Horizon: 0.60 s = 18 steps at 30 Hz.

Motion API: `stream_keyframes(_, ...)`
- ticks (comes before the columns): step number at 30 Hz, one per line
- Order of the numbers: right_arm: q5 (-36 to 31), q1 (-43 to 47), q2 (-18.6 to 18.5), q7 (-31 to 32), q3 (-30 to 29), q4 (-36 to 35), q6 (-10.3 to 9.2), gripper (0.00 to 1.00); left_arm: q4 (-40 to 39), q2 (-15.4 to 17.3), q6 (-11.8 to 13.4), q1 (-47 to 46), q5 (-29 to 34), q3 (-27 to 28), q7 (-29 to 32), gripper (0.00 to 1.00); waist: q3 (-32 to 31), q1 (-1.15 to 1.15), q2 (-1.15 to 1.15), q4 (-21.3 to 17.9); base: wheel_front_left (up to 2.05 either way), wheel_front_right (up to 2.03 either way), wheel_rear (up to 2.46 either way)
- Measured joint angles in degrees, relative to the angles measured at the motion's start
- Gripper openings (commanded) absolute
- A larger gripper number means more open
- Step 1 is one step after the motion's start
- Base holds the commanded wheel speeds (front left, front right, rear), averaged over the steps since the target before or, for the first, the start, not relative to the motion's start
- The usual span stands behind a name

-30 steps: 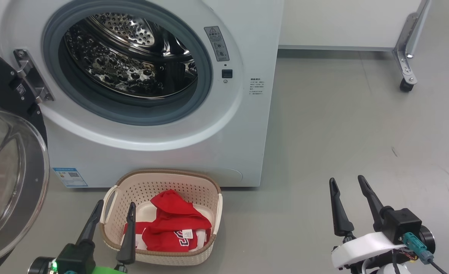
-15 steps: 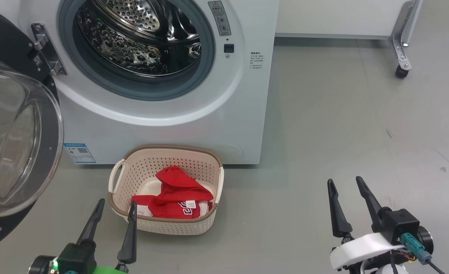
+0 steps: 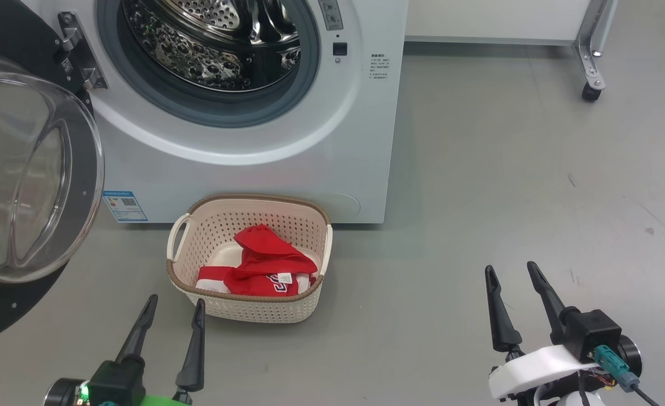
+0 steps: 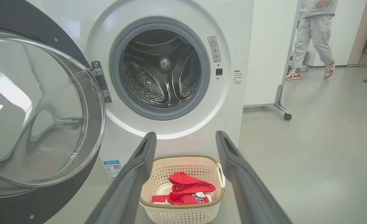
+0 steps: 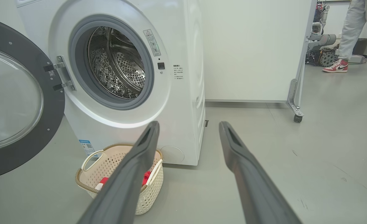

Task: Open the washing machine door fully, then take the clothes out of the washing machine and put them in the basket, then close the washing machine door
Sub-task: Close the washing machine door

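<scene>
The white washing machine (image 3: 287,146) stands ahead with its steel drum (image 4: 161,74) showing no fabric. Its black-rimmed glass door (image 3: 27,169) hangs wide open on the left. Red clothes (image 3: 267,265) with white panels lie in the cream basket (image 3: 253,304) on the floor before the machine. My left gripper (image 3: 175,304) is open, just short of the basket's near rim, holding nothing. My right gripper (image 3: 510,272) is open over bare floor to the right. In the left wrist view the basket (image 4: 183,210) sits between the two fingers; the right wrist view has the basket (image 5: 87,180) at lower left.
A white panel on a metal leg with a castor (image 3: 590,93) stands at the back right. A person's legs (image 4: 314,40) in grey trousers and red-white shoes are beyond it. Grey floor (image 3: 507,186) stretches to the right of the machine.
The head view has shifted: machine, door and basket sit higher and farther in the picture than a second ago. Both grippers keep their open pose at the bottom.
</scene>
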Motion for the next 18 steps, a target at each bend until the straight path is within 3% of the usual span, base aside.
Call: stream_keyframes(18,0.07,-0.07,0.00,0.00,0.13,0.10,-0.01,1.00,0.01,0.00,0.16,0.01,0.02,-0.09,0.00,1.00,-0.01,0.00,0.00,0.10,-0.29,0.29,0.00)
